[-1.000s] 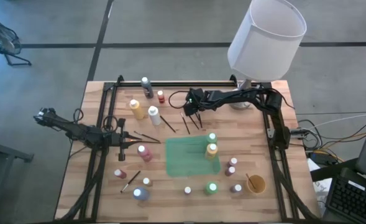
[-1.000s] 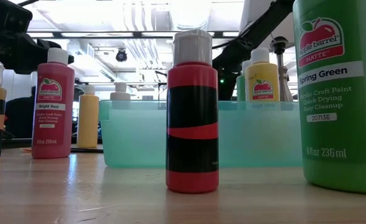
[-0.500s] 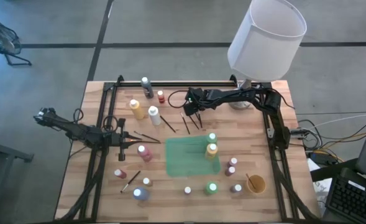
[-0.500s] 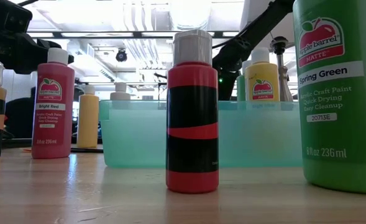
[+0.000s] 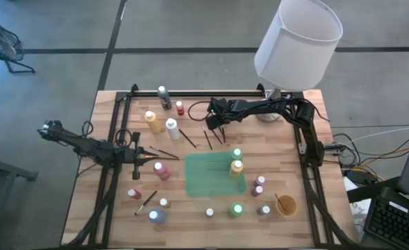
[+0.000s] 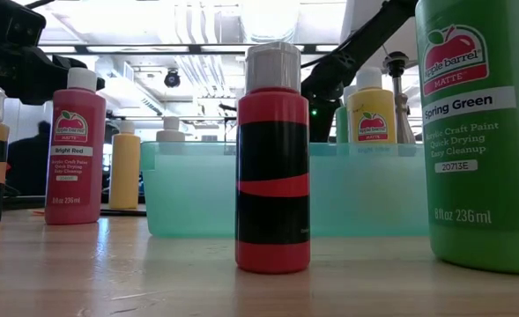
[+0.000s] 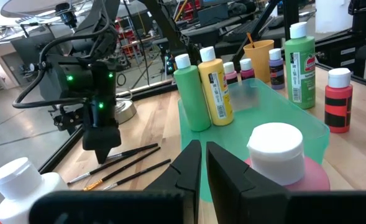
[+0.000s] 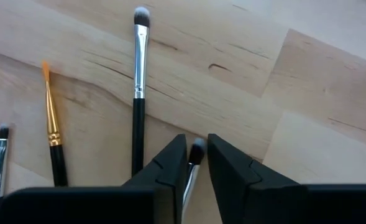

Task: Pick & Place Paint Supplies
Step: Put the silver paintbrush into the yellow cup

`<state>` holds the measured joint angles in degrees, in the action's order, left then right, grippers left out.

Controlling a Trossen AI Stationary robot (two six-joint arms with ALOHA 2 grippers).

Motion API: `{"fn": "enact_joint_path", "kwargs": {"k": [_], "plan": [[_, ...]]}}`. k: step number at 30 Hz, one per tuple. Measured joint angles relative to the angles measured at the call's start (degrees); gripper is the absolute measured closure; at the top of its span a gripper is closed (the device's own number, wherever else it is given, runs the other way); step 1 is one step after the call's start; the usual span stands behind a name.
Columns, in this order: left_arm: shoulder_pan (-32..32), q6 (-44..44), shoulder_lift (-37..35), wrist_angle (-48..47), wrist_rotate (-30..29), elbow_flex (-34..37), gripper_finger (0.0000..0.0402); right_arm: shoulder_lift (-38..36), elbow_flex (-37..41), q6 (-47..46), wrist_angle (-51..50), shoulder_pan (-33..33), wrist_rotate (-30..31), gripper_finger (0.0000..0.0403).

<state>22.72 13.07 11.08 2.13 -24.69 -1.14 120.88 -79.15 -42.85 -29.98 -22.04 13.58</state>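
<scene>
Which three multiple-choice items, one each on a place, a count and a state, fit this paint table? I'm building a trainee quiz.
1. The right gripper hangs over:
A. the thin dark-handled brushes
B. a round tan cup
C. a grey bottle

2. Bottles in the translucent green rectangular tray:
A. none
B. two
C. five

3. The tall yellow plastic bottle in that tray is:
A. lying down
B. upright, uncapped
C. upright, capped

Key: A, brushes fill its wrist view; B, only one green bottle and the yellow one stand there; C, its white cap is on. The left gripper waits at the table's left.
</scene>
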Motion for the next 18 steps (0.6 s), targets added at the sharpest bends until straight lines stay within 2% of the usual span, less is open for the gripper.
{"fn": "enact_joint_path", "kwargs": {"k": [10, 18], "plan": [[0.0, 0.0, 0.0, 0.0, 0.0, 0.0, 0.0371, -0.2, 0.0, 0.0, -0.5, 0.0, -0.7, 0.0389], [0.0, 0.0, 0.0, 0.0, 0.0, 0.0, 0.0371, -0.3, 0.0, 1.7, -0.9, 0.0, -0.8, 0.0394]]}}
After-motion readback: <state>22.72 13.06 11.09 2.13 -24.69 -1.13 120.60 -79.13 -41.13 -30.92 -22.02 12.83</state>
